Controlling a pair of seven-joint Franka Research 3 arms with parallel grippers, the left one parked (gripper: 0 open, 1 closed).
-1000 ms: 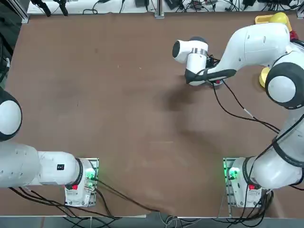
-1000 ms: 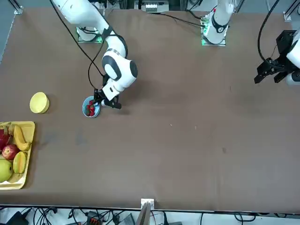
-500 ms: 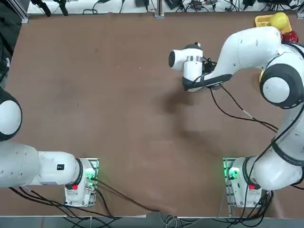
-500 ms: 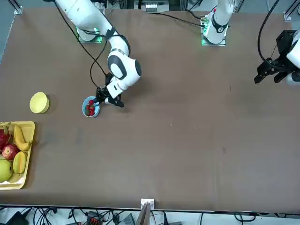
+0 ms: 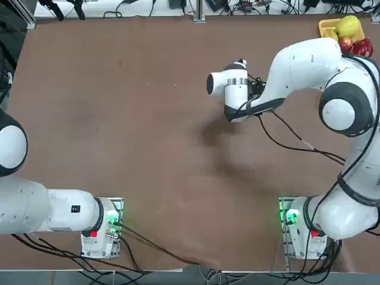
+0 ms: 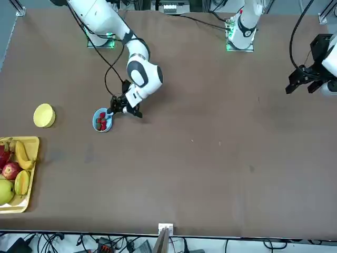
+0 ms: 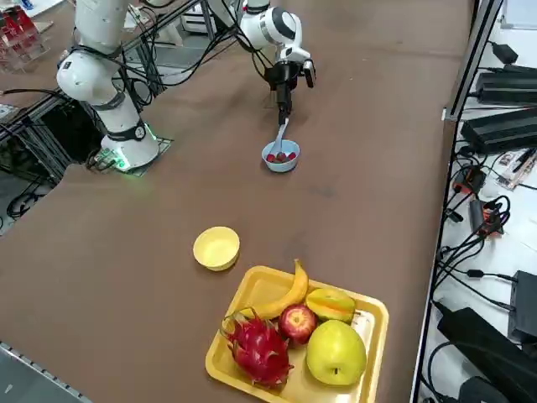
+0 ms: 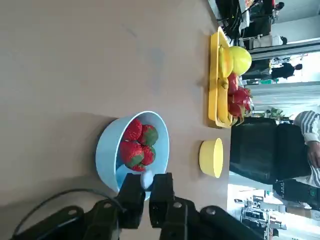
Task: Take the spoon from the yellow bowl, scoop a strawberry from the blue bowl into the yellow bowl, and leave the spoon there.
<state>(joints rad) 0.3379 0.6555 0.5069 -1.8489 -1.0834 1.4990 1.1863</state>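
Gripper: right gripper (image 7: pixel 283 89) hangs just beside the blue bowl, on the robot's side of it, fingers clamped on the handle of the spoon.
Spoon: spoon (image 7: pixel 278 137), pale and small, slants down from the gripper with its scoop end down in the blue bowl; in the wrist view the handle (image 8: pixel 147 178) shows right between the fingertips, at the bowl's edge.
Blue bowl: blue bowl (image 8: pixel 107 145) stands on the table (image 6: pixel 210 158) and holds several red strawberries (image 8: pixel 137 145) with green caps, heaped toward one side.
Yellow bowl: yellow bowl (image 7: pixel 216 248) stands well apart from the blue bowl, toward the robot's right, and nothing shows inside it.
Yellow tray: yellow tray (image 7: pixel 369 323) lies beyond the yellow bowl from the blue bowl, near the table's far right corner, carrying a banana (image 7: pixel 284 294), an apple (image 7: pixel 295 321), a dragon fruit (image 7: pixel 256 348) and a yellow-green fruit (image 7: pixel 336 353).
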